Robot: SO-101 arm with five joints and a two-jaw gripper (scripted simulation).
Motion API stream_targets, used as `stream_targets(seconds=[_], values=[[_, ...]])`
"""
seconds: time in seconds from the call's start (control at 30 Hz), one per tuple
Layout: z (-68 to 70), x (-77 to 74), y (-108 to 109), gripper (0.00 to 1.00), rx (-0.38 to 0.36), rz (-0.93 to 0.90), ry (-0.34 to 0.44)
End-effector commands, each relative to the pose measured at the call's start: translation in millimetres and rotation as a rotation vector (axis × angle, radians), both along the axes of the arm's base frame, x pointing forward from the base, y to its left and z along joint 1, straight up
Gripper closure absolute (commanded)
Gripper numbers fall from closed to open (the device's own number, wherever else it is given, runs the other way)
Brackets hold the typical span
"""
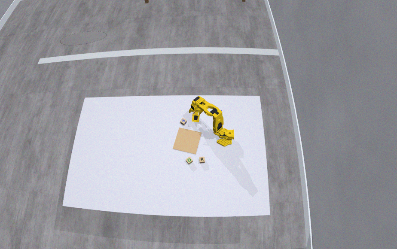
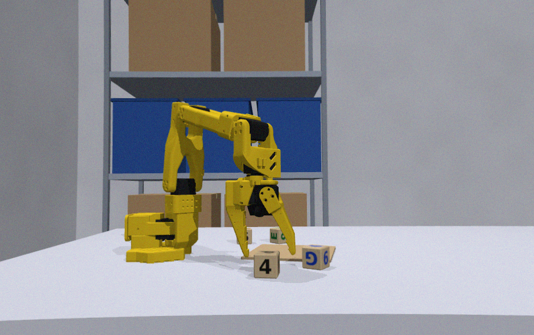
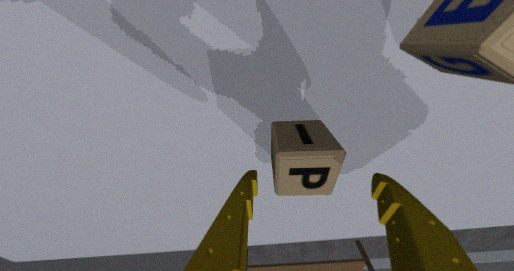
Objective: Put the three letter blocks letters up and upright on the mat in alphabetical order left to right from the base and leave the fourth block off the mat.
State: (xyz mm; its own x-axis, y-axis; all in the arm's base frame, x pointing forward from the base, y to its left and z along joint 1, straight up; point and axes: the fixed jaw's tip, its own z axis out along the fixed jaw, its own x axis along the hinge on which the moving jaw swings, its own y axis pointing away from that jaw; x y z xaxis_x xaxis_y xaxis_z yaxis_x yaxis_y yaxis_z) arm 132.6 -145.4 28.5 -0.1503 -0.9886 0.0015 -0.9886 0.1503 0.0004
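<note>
Reaching for the first letter seemed in hand: the fingers, partway open and empty, hung above P, off the mat — next called for centring, lowering, then a square grip.

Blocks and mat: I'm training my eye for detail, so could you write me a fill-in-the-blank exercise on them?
1. The block beside the green-marked block has the letter ____ on top.
2. In the exterior view, the nearest block shows the number ____.
3. Of the four blocks, ____ stand on the mat.

Missing words: R; 4; none.
</note>
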Motion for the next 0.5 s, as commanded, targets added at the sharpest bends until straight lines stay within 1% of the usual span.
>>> stream_targets(seconds=[0.0, 0.23, 0.47], values=[[13.3, 9.2, -11.8, 0.65, -0.087, 0.0, -0.085], [7.3, 9.2, -11.8, 0.65, -0.087, 0.0, -0.085], [6.2, 9.2, -11.8, 0.65, -0.087, 0.0, -0.085]])
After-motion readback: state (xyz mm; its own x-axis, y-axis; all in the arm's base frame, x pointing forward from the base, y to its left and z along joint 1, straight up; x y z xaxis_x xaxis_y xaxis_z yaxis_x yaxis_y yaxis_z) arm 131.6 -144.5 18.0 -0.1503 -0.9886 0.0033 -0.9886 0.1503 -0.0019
